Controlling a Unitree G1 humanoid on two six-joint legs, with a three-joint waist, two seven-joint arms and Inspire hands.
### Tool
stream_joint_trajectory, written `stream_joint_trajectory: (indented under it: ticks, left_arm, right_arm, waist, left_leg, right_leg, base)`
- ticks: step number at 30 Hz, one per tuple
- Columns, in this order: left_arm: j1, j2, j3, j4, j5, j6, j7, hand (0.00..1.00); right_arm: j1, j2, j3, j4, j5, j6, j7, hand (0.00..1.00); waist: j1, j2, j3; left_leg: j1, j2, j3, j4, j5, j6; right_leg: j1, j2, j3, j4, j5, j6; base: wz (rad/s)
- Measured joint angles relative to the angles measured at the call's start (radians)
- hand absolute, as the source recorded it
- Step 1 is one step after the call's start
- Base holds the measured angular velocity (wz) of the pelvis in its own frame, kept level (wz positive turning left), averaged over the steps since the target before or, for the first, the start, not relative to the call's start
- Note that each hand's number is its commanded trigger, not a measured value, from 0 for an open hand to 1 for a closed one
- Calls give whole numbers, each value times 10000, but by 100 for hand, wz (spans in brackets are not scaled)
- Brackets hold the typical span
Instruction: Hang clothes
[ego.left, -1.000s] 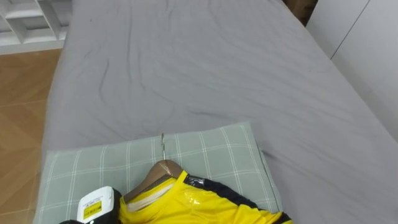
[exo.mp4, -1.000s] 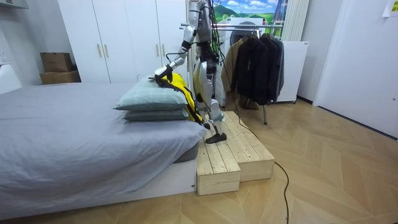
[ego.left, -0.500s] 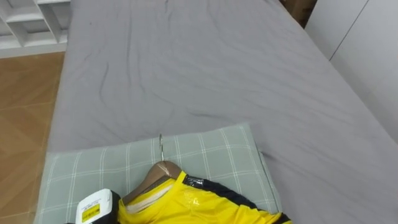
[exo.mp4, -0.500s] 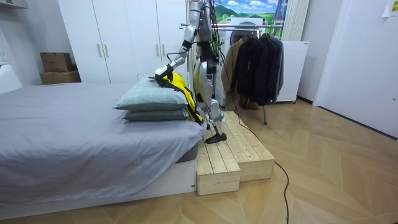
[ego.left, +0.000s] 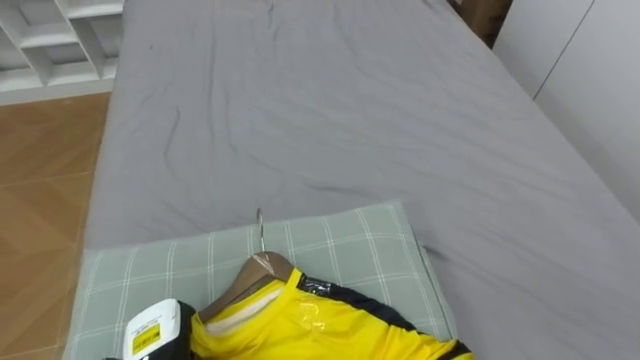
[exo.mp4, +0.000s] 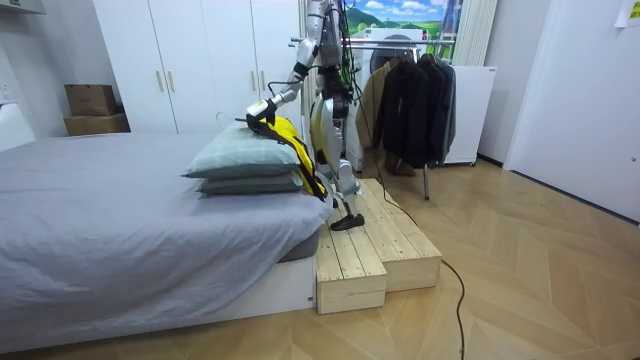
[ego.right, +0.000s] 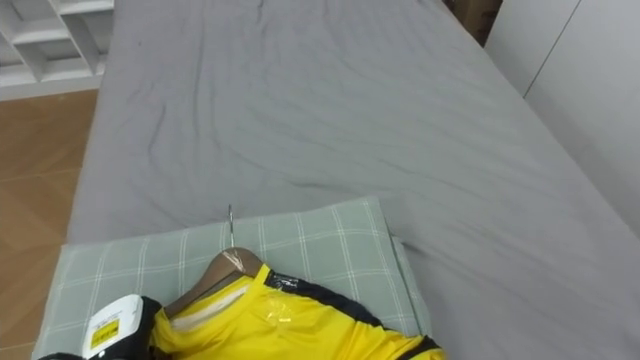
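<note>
A yellow shirt (ego.left: 310, 330) with dark trim is on a wooden hanger (ego.left: 262, 275) whose metal hook (ego.left: 260, 230) points away from me. It hovers over a green checked pillow (ego.left: 340, 245) at the near end of the bed. My left hand (ego.left: 155, 330) is at the hanger's left end, at the bottom edge of the eye views. In the room view that hand (exo.mp4: 258, 110) holds the hanger up, and the shirt (exo.mp4: 295, 150) hangs down past the stacked pillows (exo.mp4: 235, 160). I stand on a wooden platform (exo.mp4: 375, 250) beside the bed.
The grey bed (ego.left: 330, 110) stretches ahead, with wood floor and a white shelf (ego.left: 50, 40) to its left. A clothes rack with dark coats (exo.mp4: 410, 95) stands behind me. White wardrobes (exo.mp4: 190, 60) line the far wall.
In the room view my left hand has lifted the hanger and shirt a little higher off the pillow. The eye view has shifted slightly.
</note>
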Motion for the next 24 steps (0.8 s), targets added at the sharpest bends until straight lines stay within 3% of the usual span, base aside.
stream_joint_trajectory:
  ticks: [8, 14, 19, 24]
  left_arm:
    - [118, 13, 2, -424, 3, -163, 169, 100]
    - [448, 75, 3, -1715, 11, -76, 210, 100]
    - [650, 179, 2, -2719, -50, -81, 805, 100]
    - [695, 179, 3, -2769, -26, -87, 911, 100]
  right_arm:
    - [86, -11, -5, 12, -20, -82, -79, 0]
    - [253, -66, -5, 13, -5, -103, -87, 0]
    - [332, -96, -1, -1, 31, -99, -127, 0]
    - [437, -99, -20, -5, 28, -80, -157, 0]
  waist:
    - [5, 66, -6]
    - [164, 67, -8]
    - [246, 69, -11]
    - [228, 65, -17]
  left_leg:
    - [206, 22, -192, 5, 0, 0]
    - [221, 19, -186, -3, 0, 0]
    - [404, 21, -202, -21, 0, 0]
    - [708, 19, -186, -92, 0, 0]
  right_leg:
    - [350, 4, -179, -167, 32, 12]
    - [387, 1, -176, -168, 33, 11]
    - [589, -5, -209, -176, 33, 12]
    - [916, 14, -210, -323, 33, 14]
  base:
    - [8]
    - [0]
    - [2]
    - [0]
